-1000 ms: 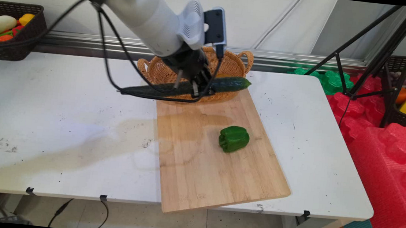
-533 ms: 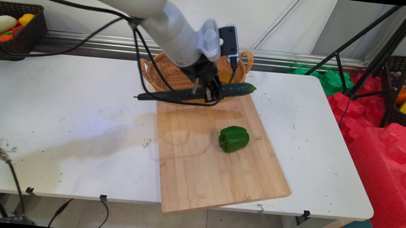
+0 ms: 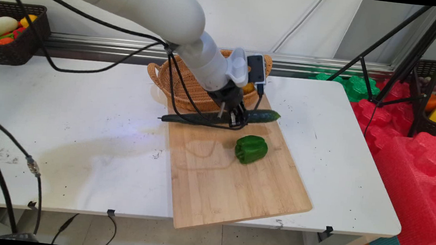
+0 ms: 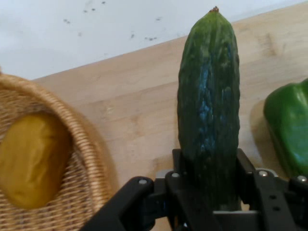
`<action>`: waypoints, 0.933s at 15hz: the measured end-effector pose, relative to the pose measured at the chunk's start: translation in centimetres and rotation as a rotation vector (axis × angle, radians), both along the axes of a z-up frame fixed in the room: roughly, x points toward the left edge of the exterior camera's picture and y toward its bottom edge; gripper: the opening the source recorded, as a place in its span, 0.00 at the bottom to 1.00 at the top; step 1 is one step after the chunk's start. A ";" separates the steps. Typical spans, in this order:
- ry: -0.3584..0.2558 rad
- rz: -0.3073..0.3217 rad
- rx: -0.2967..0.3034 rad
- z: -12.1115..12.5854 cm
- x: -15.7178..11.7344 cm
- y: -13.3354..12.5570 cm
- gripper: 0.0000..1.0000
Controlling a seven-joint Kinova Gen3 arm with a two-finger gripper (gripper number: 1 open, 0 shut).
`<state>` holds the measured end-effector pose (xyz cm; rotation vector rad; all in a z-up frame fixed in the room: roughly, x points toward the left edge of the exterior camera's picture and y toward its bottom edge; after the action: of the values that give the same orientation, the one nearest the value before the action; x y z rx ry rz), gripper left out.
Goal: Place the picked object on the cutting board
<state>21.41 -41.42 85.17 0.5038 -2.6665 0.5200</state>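
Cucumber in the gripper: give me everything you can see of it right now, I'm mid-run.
The cucumber is long, dark green, with a bumpy, glossy skin and a small brownish tip at the end seen in the hand view. It looks whole. The gripper is shut on it somewhat off mid-length, holding it roughly level over the far end of the wooden cutting board, between the wicker basket and the green bell pepper. Whether it touches the board cannot be told.

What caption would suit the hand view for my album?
Gripper shut on a cucumber above a wooden board, between a wicker basket and a green pepper.
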 end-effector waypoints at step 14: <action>-0.019 -0.014 0.056 -2.8 0.4 -0.4 1.00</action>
<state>21.85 -41.85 82.40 0.4976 -2.7075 0.4494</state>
